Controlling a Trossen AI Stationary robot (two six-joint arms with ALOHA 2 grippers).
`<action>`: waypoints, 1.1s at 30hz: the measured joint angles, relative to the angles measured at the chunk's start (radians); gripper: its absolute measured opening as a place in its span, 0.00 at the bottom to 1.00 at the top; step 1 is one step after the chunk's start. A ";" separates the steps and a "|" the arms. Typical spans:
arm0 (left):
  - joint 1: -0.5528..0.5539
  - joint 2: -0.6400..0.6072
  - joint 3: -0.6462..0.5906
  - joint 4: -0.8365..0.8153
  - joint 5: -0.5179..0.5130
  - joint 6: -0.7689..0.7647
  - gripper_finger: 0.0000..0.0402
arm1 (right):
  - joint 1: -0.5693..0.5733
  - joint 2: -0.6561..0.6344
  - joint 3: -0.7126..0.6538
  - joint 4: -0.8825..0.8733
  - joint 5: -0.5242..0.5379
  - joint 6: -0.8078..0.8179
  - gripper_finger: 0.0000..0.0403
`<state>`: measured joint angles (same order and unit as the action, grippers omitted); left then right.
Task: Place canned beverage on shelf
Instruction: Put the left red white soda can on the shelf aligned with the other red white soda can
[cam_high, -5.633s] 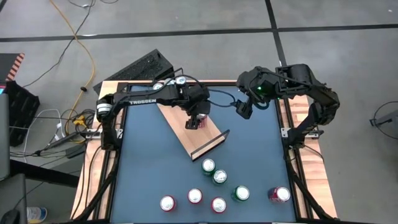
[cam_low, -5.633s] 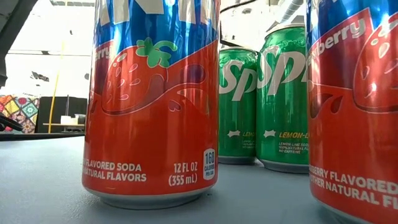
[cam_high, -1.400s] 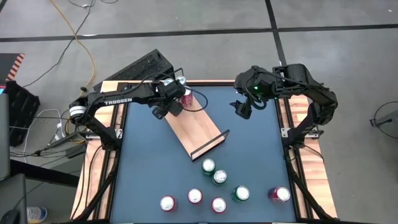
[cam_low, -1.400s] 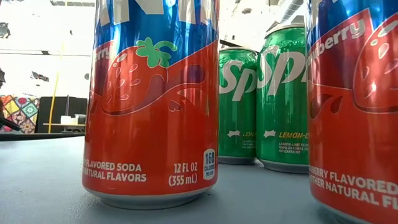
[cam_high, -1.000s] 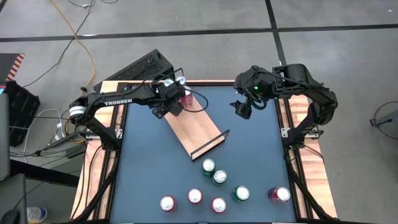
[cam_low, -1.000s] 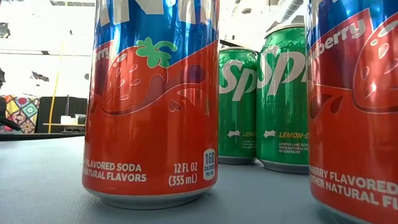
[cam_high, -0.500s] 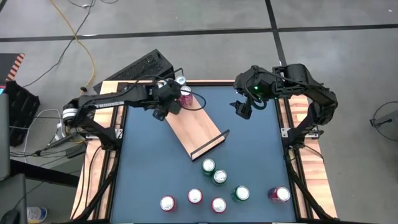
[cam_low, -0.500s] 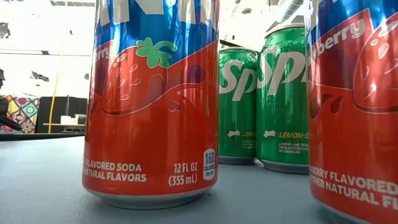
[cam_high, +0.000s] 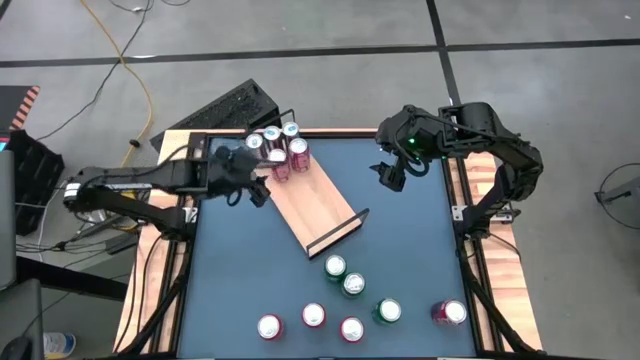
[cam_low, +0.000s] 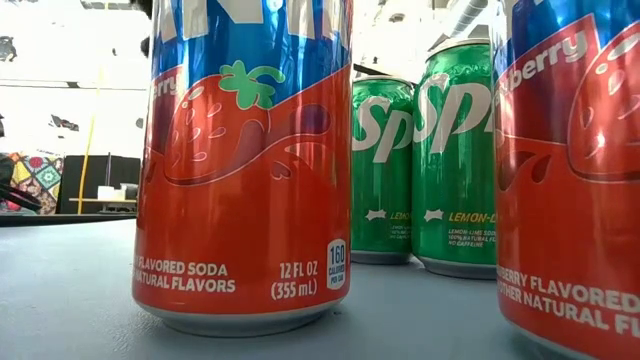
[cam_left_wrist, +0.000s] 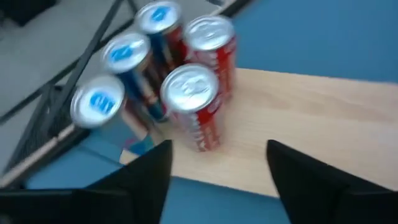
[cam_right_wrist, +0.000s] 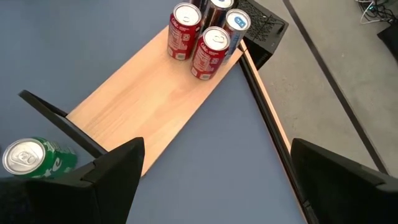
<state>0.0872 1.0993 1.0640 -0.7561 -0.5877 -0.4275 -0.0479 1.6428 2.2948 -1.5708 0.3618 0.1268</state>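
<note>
The left hand sits near the far-left corner of the bench, just off the left long side of the shelf, with its fingers spread apart and nothing between them. The shelf lies flat and runs diagonally across the bench, its long axis going from the far-left corner toward the bench centre, with a black rail at the centre-facing end. It carries a cluster of cans at its far end only: two red cans stand upright on the board, and blue-topped cans stand touching them at the board's far edge; the rest of the board is bare. The cans not yet placed stand upright near the front edge of the bench, beyond the rail end of the shelf and well apart from both hands: two green ones close to the rail, then a loose row nearer the front edge. The right hand hangs over the far-right part of the bench, jaws wide apart and empty. The judgement is that neither hand is clearly nearer the front group, and either one must travel along the shelf's long axis toward the front edge.
</note>
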 joint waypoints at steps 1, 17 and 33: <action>-0.003 -0.019 -0.045 0.037 -0.015 -0.039 0.55 | 0.000 0.000 0.000 0.000 0.000 0.000 0.96; 0.059 -0.052 -0.417 0.564 -0.035 -0.087 0.00 | -0.052 0.000 -0.072 0.008 0.001 -0.013 0.96; 0.061 -0.004 -0.417 0.612 -0.072 -0.054 0.00 | -0.051 0.000 -0.076 0.008 -0.001 -0.007 0.96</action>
<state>0.1486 1.0949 0.6472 -0.1444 -0.6598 -0.4816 -0.0990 1.6424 2.2192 -1.5627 0.3611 0.1200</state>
